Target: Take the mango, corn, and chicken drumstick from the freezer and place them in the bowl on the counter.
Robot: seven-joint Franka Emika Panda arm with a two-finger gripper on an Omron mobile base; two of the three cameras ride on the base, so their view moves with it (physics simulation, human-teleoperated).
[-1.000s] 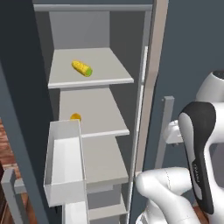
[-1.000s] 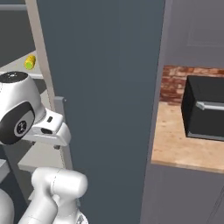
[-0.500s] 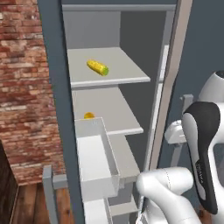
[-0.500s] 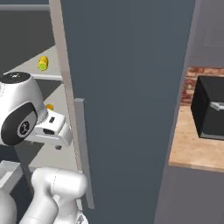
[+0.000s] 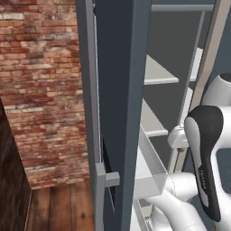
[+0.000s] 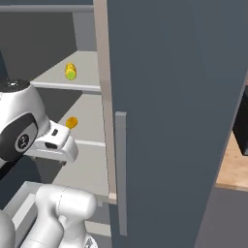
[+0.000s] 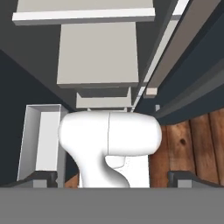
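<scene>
The freezer point(image 6: 169, 97) stands open, the closed slate-grey door beside it taking up most of the right base view. The corn point(image 6: 70, 71), a yellow cob with a green end, lies on an upper shelf. One shelf below sits the mango point(image 6: 71, 122), a small orange lump. The open door's edge point(image 5: 119, 90) hides both in the left base view. My gripper point(image 7: 112, 181) points down, open, fingertips point(image 7: 41, 177) wide apart with nothing between them, well short of the shelves. A white bin point(image 5: 151, 173) is fixed to the inside of the open door. The chicken drumstick is hidden. The bowl is out of view.
A brick wall point(image 5: 45, 90) and wooden floor point(image 5: 58, 207) lie left of the freezer. At the far right edge are the tan counter point(image 6: 233, 169) and a black toaster oven point(image 6: 241, 128). The closed door's bar handle point(image 6: 120, 169) faces me.
The base has driven, so the whole scene has shifted right. The freezer door's edge now covers the shelves in the left base view. The things in the freezer lie as before.
</scene>
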